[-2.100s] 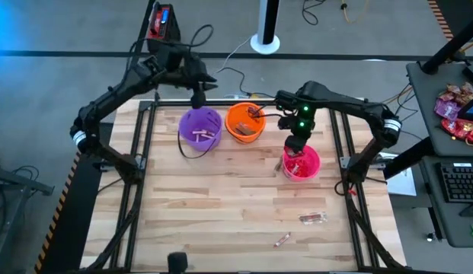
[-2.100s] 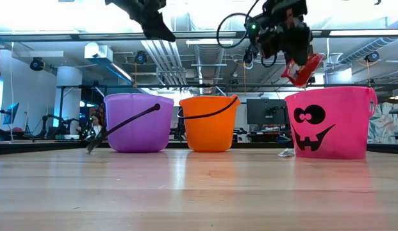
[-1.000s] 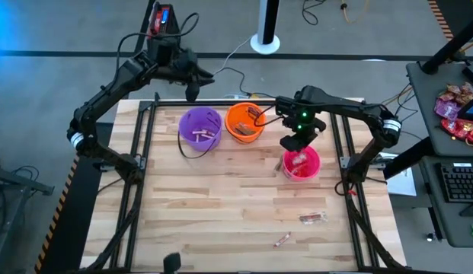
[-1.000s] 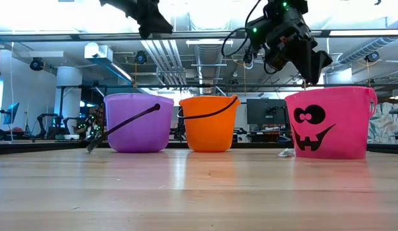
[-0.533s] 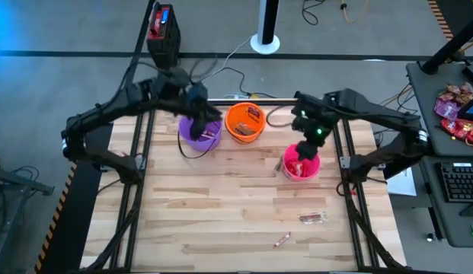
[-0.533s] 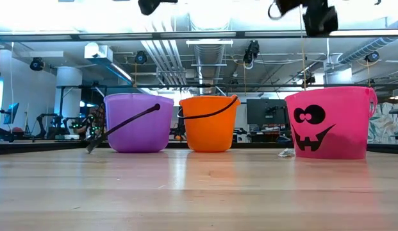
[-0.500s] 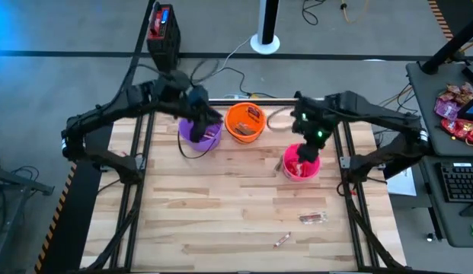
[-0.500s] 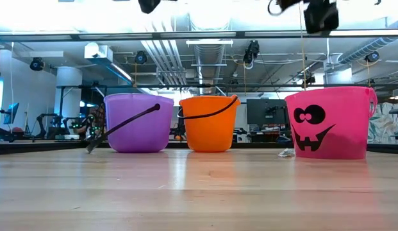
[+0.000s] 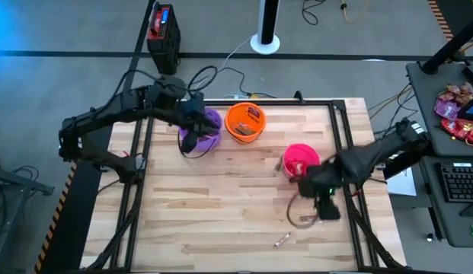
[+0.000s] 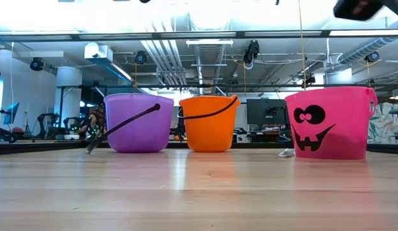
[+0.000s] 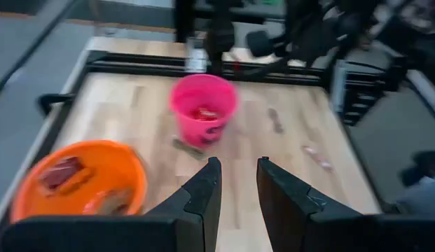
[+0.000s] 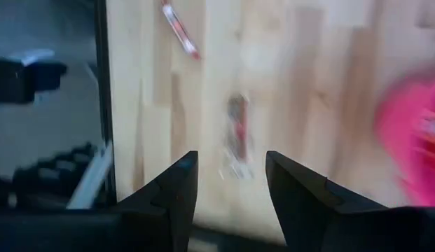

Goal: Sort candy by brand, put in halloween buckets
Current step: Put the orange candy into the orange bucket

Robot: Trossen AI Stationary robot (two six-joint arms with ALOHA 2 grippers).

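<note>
Three halloween buckets stand along the table's far part: purple [image 9: 212, 120], orange [image 9: 245, 122] holding brownish bars [image 11: 63, 172], and pink [image 9: 301, 158] holding red packets [image 11: 204, 113]. A wrapped candy bar [image 9: 307, 220] and a thin candy stick [image 9: 282, 240] lie on the wood near the front right. My right gripper [image 9: 322, 208] hovers open beside and above the bar [image 12: 237, 137], touching nothing. My left gripper [image 9: 196, 128] hangs over the purple bucket, open by a narrow gap [image 11: 238, 187] with nothing in it.
The dark frame rails [image 9: 344, 144] run along the table's edges. A small clear wrapper scrap [image 10: 286, 153] lies beside the pink bucket. Bare wood [image 9: 213, 205] fills the middle and the near left of the table.
My right gripper has left its place above the pink bucket, gone toward the table's near edge and come over the wrapped bar, now open. My left gripper has come from beyond the far edge to above the purple bucket. The buckets and loose candy have stayed put.
</note>
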